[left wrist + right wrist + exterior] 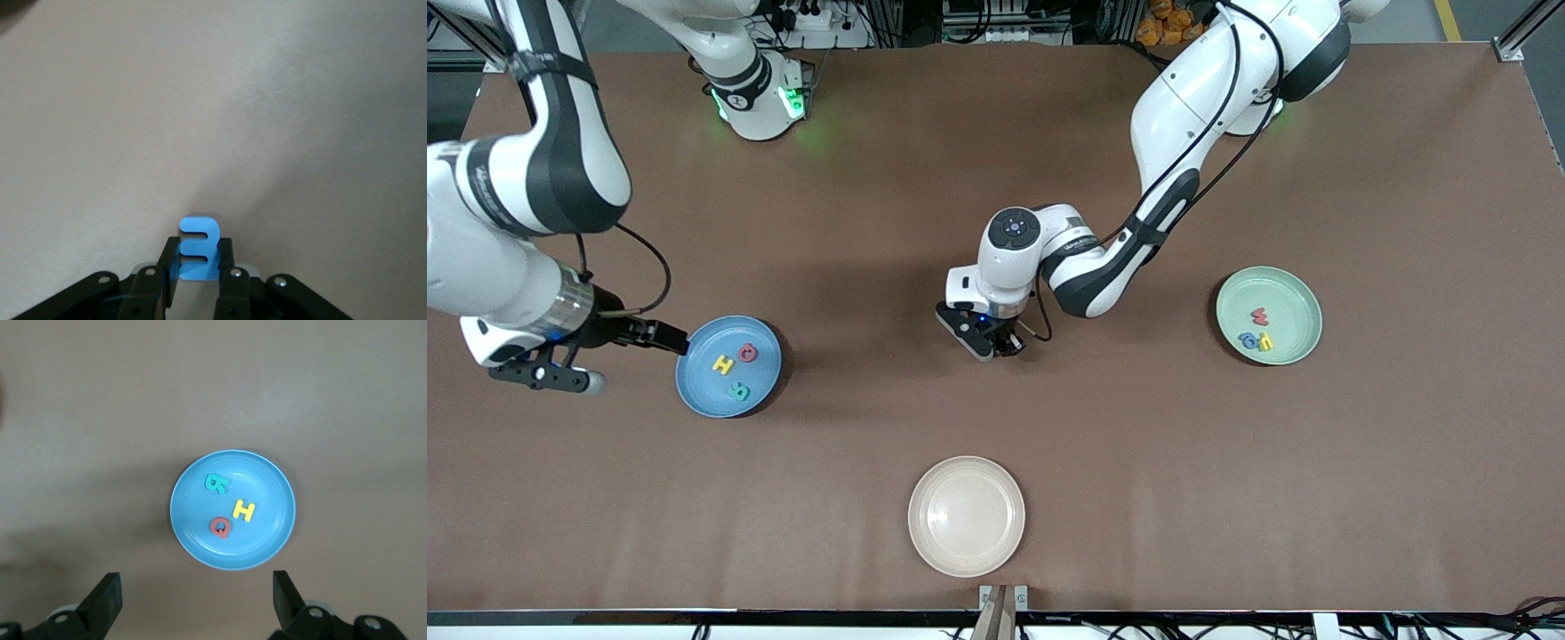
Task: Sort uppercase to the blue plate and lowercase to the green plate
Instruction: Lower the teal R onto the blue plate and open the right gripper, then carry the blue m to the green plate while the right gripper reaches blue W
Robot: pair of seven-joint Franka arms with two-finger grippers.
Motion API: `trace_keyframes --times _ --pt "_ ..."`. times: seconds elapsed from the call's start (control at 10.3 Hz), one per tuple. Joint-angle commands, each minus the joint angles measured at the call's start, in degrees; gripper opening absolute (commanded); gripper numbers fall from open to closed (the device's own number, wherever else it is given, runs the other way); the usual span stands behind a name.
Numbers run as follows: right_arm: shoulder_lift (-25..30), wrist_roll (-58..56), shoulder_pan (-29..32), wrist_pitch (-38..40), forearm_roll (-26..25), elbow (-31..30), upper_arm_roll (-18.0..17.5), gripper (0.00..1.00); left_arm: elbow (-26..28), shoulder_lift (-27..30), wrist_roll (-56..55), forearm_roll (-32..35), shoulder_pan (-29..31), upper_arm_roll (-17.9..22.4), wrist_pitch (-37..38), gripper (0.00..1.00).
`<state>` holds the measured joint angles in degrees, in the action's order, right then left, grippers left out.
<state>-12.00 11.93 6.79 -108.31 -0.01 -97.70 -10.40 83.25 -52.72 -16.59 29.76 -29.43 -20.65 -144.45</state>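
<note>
**One letter gripped, bound for the green plate**

Left hand [996, 345] is over mid-surface, clamped on the light-blue three-pronged letter [199, 248]. Lift clear, carry toward 3 o'clock, and release low inside the green plate [1303, 307], missing the red w [1260, 315], blue a [1249, 339] and yellow n [1265, 341]. Blue plate [698, 391], at 9 o'clock, holds yellow H [723, 364], red Q [748, 353] and teal R [737, 388]. Right hand [636, 360] waits beside it, fingers apart.

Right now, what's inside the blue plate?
Blue plate holds three letters: yellow H, red Q, teal R. Nothing covers it; right gripper hangs open beside it. Left gripper grips a light-blue letter mid-table.
</note>
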Motion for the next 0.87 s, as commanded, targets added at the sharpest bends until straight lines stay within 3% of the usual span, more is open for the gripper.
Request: trace_keyframes --times 0.0,0.39,0.58,0.78 --pt "6.3 -3.5 1.0 1.5 1.2 -2.0 -0.2 1.0 0.1 2.5 2.1 -1.2 3.7 0.2 4.9 0.0" --pt "7.6 -3.8 -0.3 1.4 1.2 -2.1 -0.2 1.0 3.3 7.8 3.4 -4.1 14.3 -1.3 24.2 0.0" --pt "7.1 -2.2 -4.7 1.3 1.2 -2.1 -0.2 1.0 7.2 11.0 4.3 -6.5 19.4 -2.0 30.5 0.0" --pt "4.0 9.1 -12.3 -0.1 1.1 -2.0 -0.4 1.0 15.4 17.0 4.3 -8.3 23.5 -2.0 31.3 0.0"
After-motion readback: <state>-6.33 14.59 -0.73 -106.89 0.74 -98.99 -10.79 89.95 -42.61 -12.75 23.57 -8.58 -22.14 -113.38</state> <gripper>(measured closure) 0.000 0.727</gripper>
